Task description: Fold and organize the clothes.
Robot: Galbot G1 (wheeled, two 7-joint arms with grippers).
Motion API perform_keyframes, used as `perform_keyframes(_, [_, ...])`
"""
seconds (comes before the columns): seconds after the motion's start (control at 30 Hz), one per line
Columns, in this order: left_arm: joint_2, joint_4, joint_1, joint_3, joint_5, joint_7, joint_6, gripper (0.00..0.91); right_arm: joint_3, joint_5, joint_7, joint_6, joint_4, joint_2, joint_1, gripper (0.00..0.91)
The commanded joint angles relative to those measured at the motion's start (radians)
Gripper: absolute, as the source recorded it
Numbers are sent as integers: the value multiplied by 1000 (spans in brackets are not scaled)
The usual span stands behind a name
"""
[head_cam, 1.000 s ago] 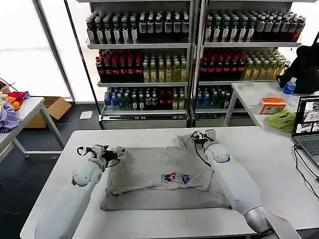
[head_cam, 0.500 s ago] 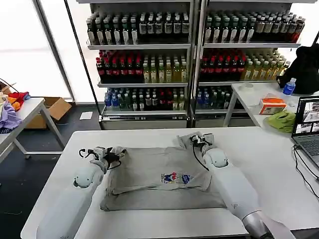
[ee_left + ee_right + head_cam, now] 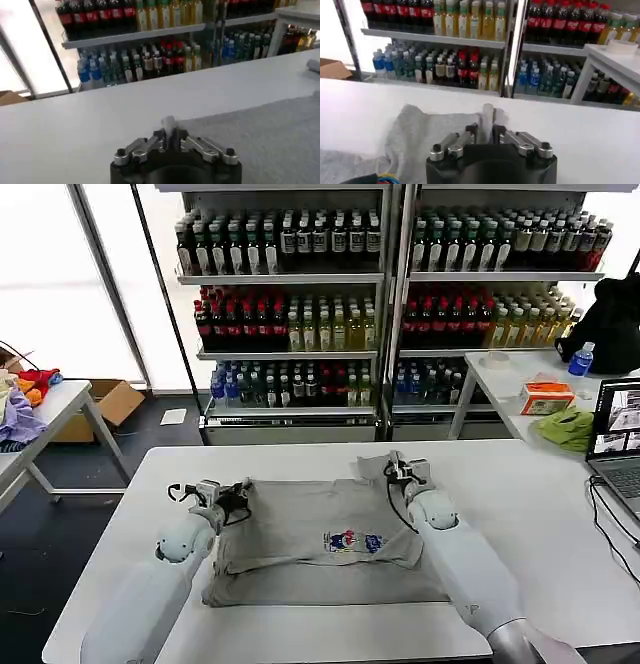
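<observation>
Shelves packed with bottled drinks run along the back wall, and out front is a plain white table (image 3: 540, 484) with one light grey short-sleeved shirt with a small multicoloured chest print (image 3: 330, 534) lying flat in the middle of it. The shirt's long axis runs left to right across the table, so each arm has its own end to deal with.

Left gripper (image 3: 232, 495) sits right at the shirt's far-left corner, fingers closed together at the fabric edge. Looks like it's pinching the cloth, though I can't be totally sure there's fabric between the fingers. Right gripper (image 3: 402, 466) is at the far-right corner, where a sleeve bunches up; its wrist view shows the fingers (image 3: 488, 116) closed on a pinch of grey fabric.

Both forearms reach forward low over the table, flanking the shirt and angled in toward each other. Since both held corners are on the far edge, my guess is the next move pulls that edge toward the robot to fold the shirt over itself.
</observation>
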Motion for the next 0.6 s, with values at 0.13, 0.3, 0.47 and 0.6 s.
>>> perform_keyframes(0.13, [-4, -41, 0, -18, -8, -35, -92, 10, 39, -63, -23, 42, 155, -20, -46, 0])
perform_keyframes(0.3, [0, -113, 38, -38, -6, -45, -142, 10, 61, -67, -23, 38, 293, -42, -96, 0])
perform_keyframes(0.47, [23, -209, 103, -56, -4, -38, -137, 10, 85, -36, -3, 21, 429, -60, -160, 0])
perform_keyframes(0.6, [36, -280, 164, -87, -3, -32, -130, 10, 101, -21, 20, 16, 567, -83, -224, 0])
